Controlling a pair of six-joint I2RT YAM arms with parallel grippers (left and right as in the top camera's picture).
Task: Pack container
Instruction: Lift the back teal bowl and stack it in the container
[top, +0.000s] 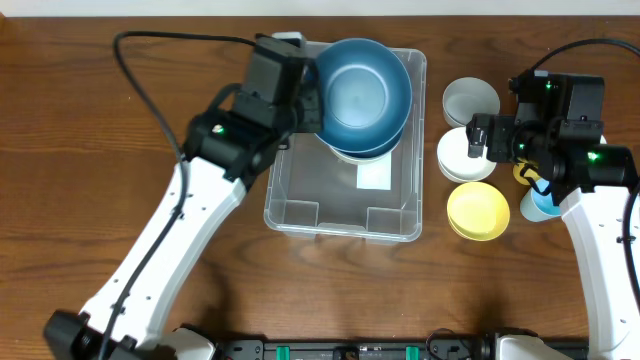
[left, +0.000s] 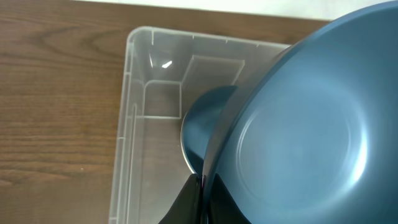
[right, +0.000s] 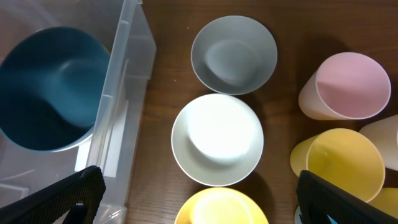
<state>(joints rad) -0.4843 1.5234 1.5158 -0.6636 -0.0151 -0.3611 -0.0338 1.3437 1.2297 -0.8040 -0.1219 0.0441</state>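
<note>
The clear container (top: 300, 190) stands mid-table with a white label on its base. My left gripper (top: 300, 90) is shut on the rim of a large blue bowl (top: 362, 92), tilted over the container's far end. In the left wrist view the fingers (left: 203, 186) pinch that bowl's (left: 298, 124) edge, and a second blue bowl (left: 202, 121) shows below it inside the container (left: 127, 124). My right gripper (top: 478, 135) hangs open over the bowls to the right of the container (right: 124, 81), its midpoint (right: 199, 186) above the white bowl's far rim.
To the right of the container lie a grey bowl (right: 234, 55), a white bowl (right: 217, 140) and a yellow bowl (right: 222, 208) in a row. Pink (right: 345, 84) and yellow (right: 345, 163) cups stand further right. A light blue cup (top: 540, 205) sits under the right arm.
</note>
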